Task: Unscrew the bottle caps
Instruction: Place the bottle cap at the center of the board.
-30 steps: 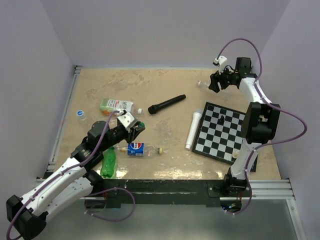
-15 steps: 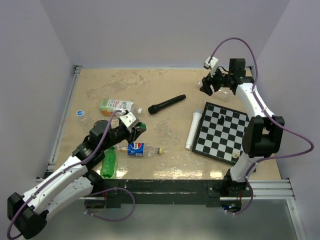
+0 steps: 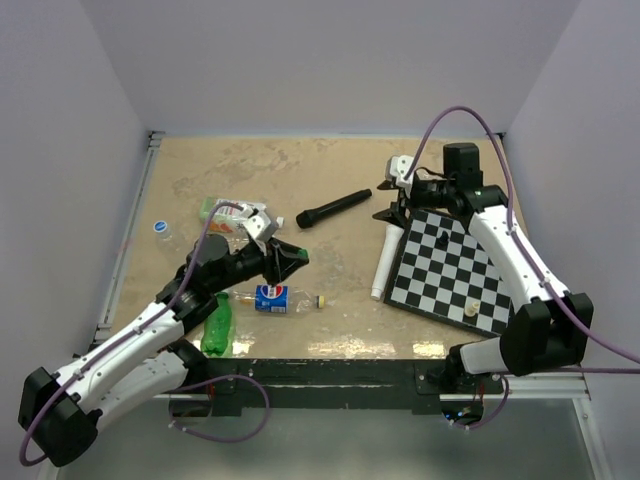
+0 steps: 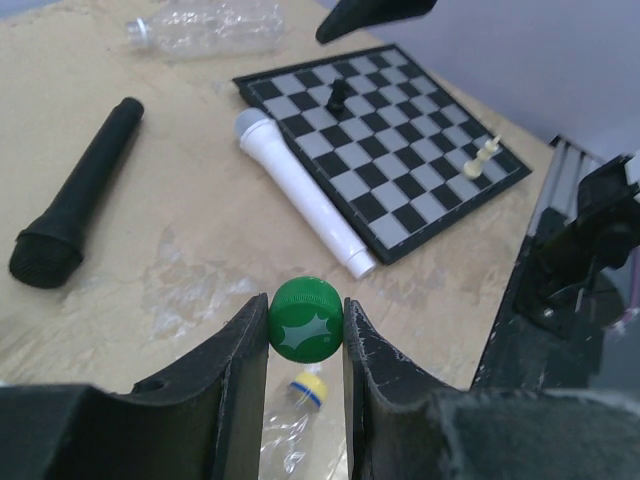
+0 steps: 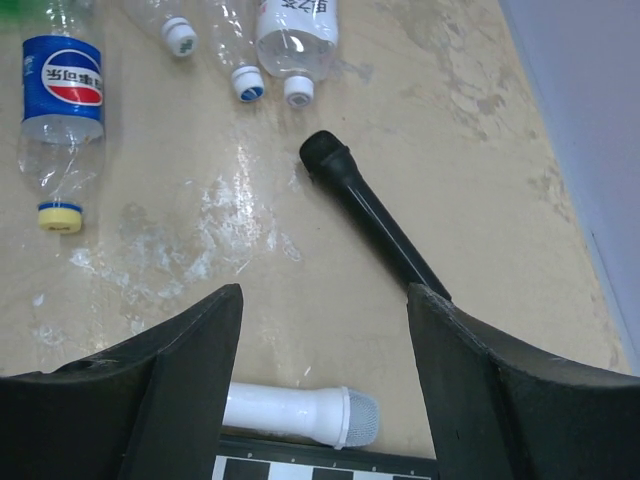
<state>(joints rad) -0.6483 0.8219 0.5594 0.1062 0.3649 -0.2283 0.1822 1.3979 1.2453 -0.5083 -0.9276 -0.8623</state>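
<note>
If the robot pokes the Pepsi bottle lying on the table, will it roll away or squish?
It would probably roll, because the Pepsi bottle is round and lies on its side. It looks see-through and empty, so it is likely light and would skid easily. Its clear part looks crinkled, so a squeeze would likely dent it.

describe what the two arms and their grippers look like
The left arm and right arm have white shells with black joints. A purple cable loops along each. The left gripper and right gripper each have two thick, matte black fingers.
</note>
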